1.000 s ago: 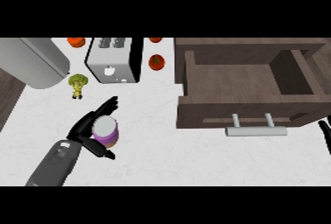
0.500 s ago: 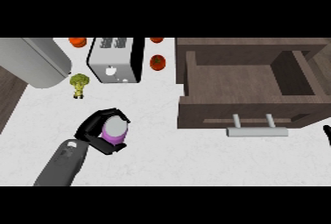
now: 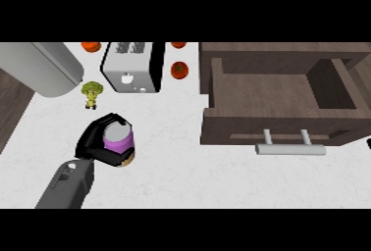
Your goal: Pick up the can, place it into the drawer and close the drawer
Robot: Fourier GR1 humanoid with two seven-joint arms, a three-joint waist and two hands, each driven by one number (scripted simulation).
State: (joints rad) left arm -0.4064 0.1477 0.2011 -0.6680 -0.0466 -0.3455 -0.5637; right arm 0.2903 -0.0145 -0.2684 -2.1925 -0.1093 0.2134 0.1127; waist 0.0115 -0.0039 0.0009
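Observation:
A purple can [image 3: 117, 140] with a silvery top stands on the white counter at the lower left. My left hand [image 3: 98, 142] is curled round it, thumb and fingers wrapping both sides. The brown drawer [image 3: 279, 122] stands pulled open at the right, its inside bare, its metal handle [image 3: 289, 147] facing the front. Of my right hand only a dark sliver [image 3: 368, 143] shows at the right edge.
A white toaster [image 3: 130, 68] stands at the back. A large grey cylinder [image 3: 39, 66] lies at the back left. A broccoli piece [image 3: 91, 91] sits just beyond my left hand. Red tomatoes [image 3: 179, 69] lie beside the toaster.
My left hand's fingers were spread on either side of the can a second ago; they have since curled round it, and hand and can have shifted slightly up-counter.

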